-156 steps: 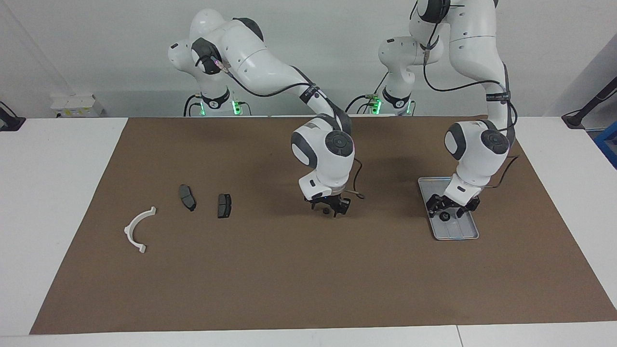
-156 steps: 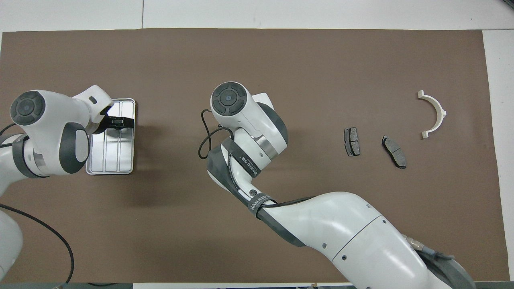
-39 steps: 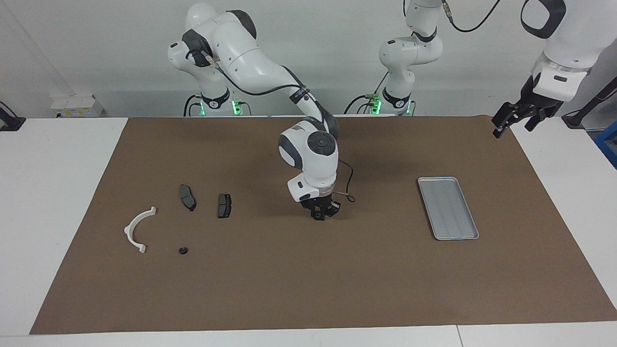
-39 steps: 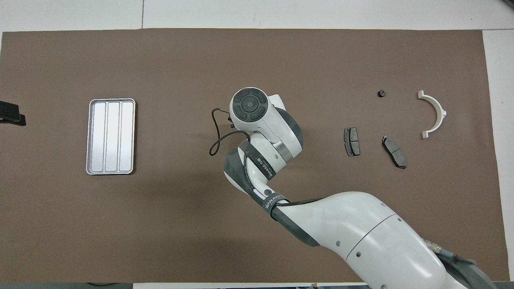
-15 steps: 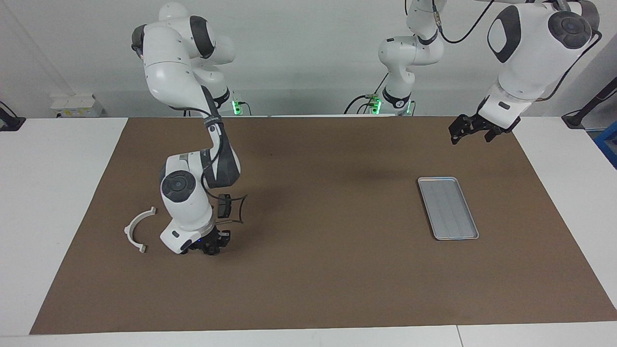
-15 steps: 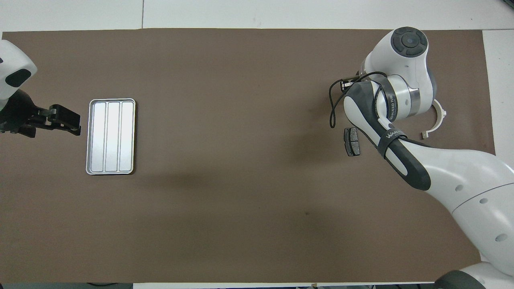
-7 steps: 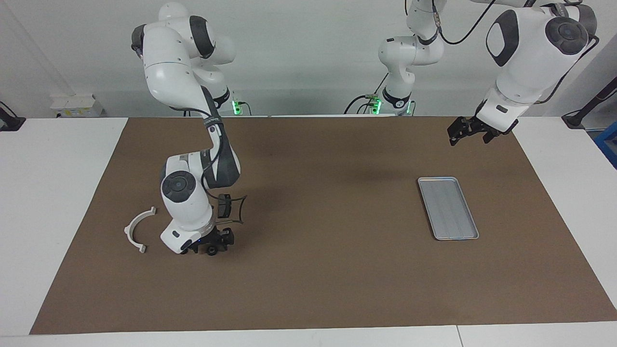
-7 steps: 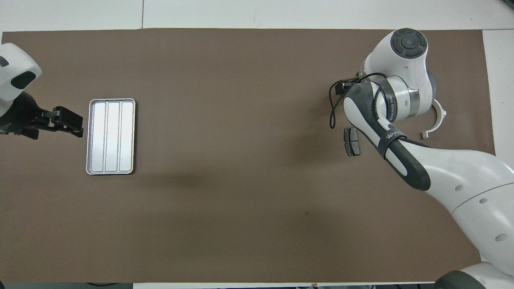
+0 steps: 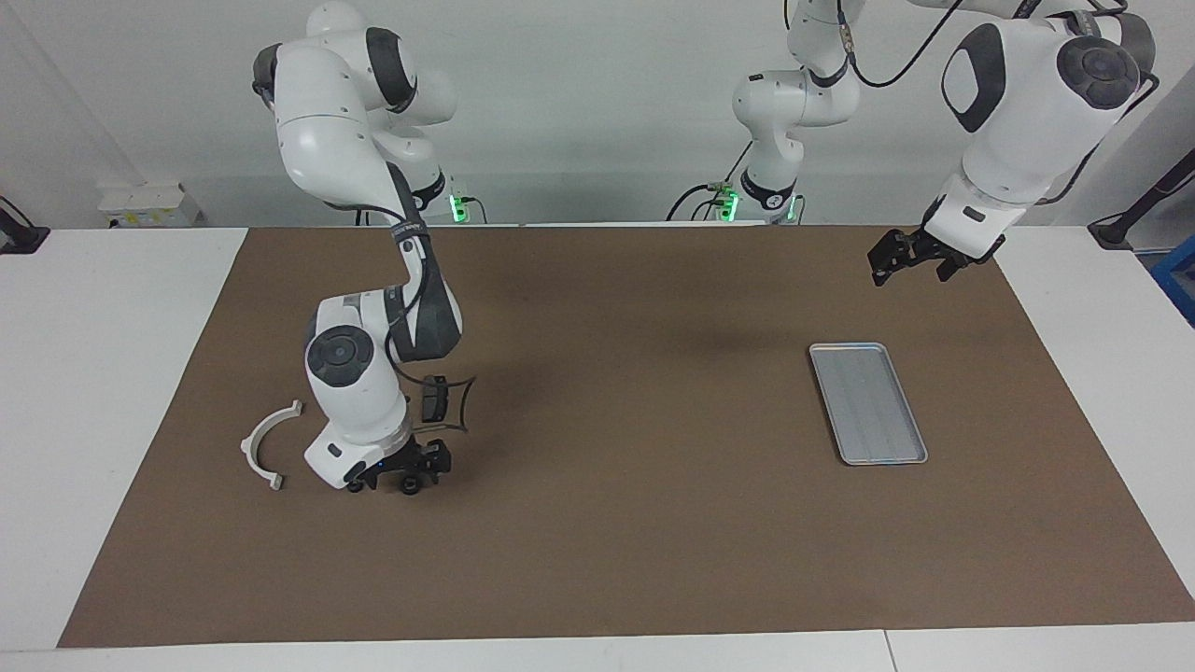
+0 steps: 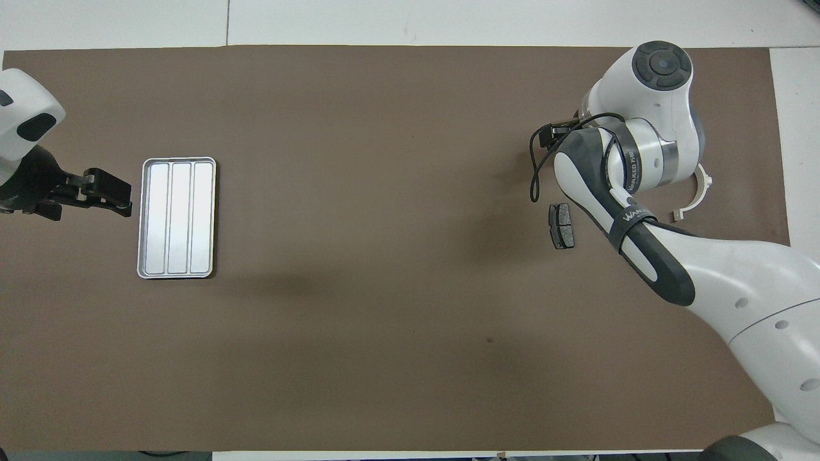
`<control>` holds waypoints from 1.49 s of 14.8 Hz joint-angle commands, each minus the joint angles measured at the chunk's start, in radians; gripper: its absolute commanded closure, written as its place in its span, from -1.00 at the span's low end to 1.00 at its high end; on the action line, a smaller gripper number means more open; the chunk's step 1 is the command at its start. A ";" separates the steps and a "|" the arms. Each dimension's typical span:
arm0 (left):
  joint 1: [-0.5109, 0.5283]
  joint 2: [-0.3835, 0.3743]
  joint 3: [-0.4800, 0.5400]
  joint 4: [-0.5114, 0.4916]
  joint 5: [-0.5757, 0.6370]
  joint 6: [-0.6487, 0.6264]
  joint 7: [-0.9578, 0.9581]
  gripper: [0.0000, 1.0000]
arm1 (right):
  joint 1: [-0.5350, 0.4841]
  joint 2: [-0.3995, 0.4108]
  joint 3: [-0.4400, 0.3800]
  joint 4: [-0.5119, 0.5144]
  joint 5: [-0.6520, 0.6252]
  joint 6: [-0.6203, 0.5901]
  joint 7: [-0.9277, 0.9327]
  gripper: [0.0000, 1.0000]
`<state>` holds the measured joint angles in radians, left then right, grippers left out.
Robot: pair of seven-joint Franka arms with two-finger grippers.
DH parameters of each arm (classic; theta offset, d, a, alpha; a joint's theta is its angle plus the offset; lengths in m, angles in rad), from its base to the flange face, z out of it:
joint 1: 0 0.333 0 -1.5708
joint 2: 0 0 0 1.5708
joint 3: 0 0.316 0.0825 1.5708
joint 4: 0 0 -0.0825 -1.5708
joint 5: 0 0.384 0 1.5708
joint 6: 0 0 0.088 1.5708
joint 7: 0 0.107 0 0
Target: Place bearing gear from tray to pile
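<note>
A small black bearing gear lies on the brown mat just under my right gripper, which hangs open and holds nothing. A second small black gear lies beside it, toward the white semicircular bracket of the pile. One dark brake pad shows nearer to the tray; my right arm hides the other pad. In the overhead view the arm covers the gears. The silver tray holds nothing. My left gripper waits open in the air, beside the tray.
The brown mat covers most of the white table. In the overhead view the brake pad and one end of the bracket show past the right arm. The right arm's cable loops beside the pad.
My right gripper has opened and let go of the gear it carried, which now lies on the mat by the pile, and the gripper has risen a little. The left arm has risen and moved off the tray.
</note>
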<state>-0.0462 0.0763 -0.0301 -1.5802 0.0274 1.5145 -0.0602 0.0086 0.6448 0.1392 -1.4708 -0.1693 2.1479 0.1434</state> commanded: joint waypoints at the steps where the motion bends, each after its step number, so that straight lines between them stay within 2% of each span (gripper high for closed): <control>1: 0.002 -0.032 0.006 -0.041 -0.009 0.026 0.010 -1.00 | -0.030 -0.042 0.014 -0.034 -0.004 0.009 0.001 -1.00; 3: 0.002 -0.032 0.006 -0.041 -0.009 0.026 0.010 -1.00 | -0.039 -0.069 0.014 -0.034 -0.004 0.000 -0.001 -1.00; 6: -0.003 -0.032 0.006 -0.041 -0.009 0.027 0.010 -1.00 | -0.041 -0.161 0.013 -0.037 0.016 -0.107 0.001 -1.00; 9: 0.000 -0.032 0.006 -0.041 -0.011 0.027 0.010 -1.00 | -0.045 -0.311 0.005 -0.109 0.109 -0.206 0.010 -1.00; 13: 0.000 -0.032 0.006 -0.041 -0.011 0.027 0.010 -1.00 | -0.035 -0.515 -0.003 -0.255 0.120 -0.244 0.010 -1.00; 17: -0.007 -0.032 0.004 -0.040 -0.021 0.039 0.014 -1.00 | -0.024 -0.657 -0.013 -0.256 0.154 -0.434 0.012 -1.00; 20: -0.012 -0.030 0.004 -0.040 -0.023 0.046 0.017 -1.00 | 0.072 -0.727 -0.111 -0.250 0.162 -0.534 0.027 -1.00; 22: -0.011 -0.032 0.004 -0.040 -0.023 0.047 0.019 -1.00 | 0.083 -0.741 -0.127 -0.226 0.163 -0.588 0.050 -1.00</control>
<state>-0.0480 0.0755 -0.0369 -1.5816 0.0181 1.5364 -0.0570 0.0723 -0.0704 0.0378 -1.6814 -0.0257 1.5884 0.1645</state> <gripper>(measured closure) 0.000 0.000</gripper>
